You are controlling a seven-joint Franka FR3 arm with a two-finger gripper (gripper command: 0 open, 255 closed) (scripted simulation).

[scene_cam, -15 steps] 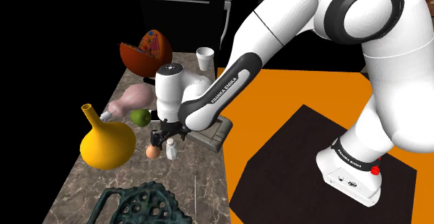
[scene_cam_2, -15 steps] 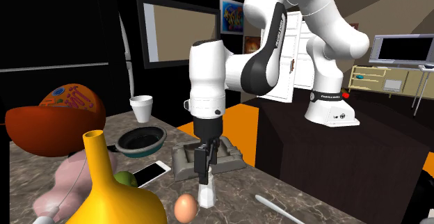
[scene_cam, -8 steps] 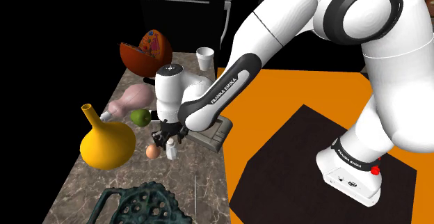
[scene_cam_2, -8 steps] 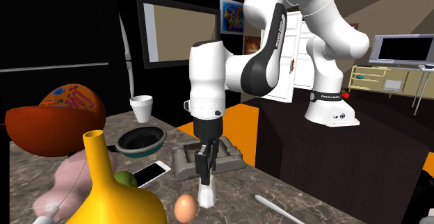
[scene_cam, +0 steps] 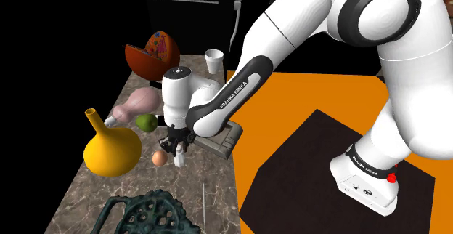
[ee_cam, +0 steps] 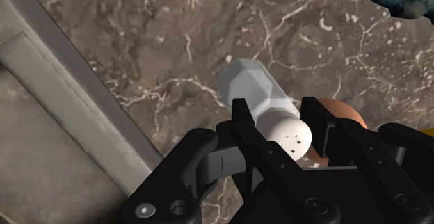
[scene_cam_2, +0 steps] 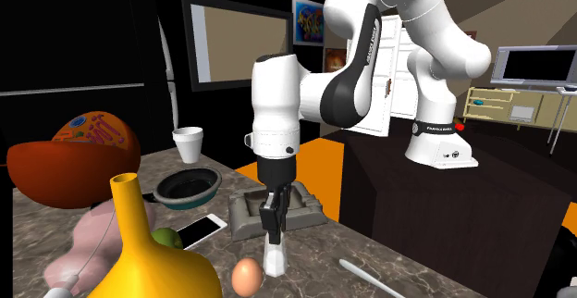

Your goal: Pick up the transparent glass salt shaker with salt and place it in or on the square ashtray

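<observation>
The shaker point(ee_cam: 259, 90) stands upright on the counter point(ee_cam: 174, 42), just beside the ashtray point(scene_cam_2: 245, 220) on its near side, with an egg point(scene_cam_2: 246, 276) close by on the other. Over the last second I watched the fingers close in on it: a second ago the gripper was already down at the white cap with its fingers open, half a second ago it was nearly at its present height, and since then it has hardly dropped. In the wrist view the fingers point(ee_cam: 245, 122) now sit on either side of the cap, drawn in narrow, and I read them as clasped on it, though I cannot make out the pads' contact itself. The shaker's base looks to be resting on the stone in the second exterior view, so I judge the grasp made and the lift not yet begun.

The move ahead is short: straight up, a little way across the ashtray's rim, then down. The grip is high on a rounded cap, so I would lift slowly in case the shaker swings or slips.

The stretch of the ashtray's floor that I can see has nothing lying in it. Farther off, a white cup point(scene_cam_2: 188, 144) stands upright, contents hidden. A dark pan point(scene_cam_2: 188, 187) beside it looks bare inside. The yellow vase point(scene_cam: 111, 149) is well clear.
</observation>
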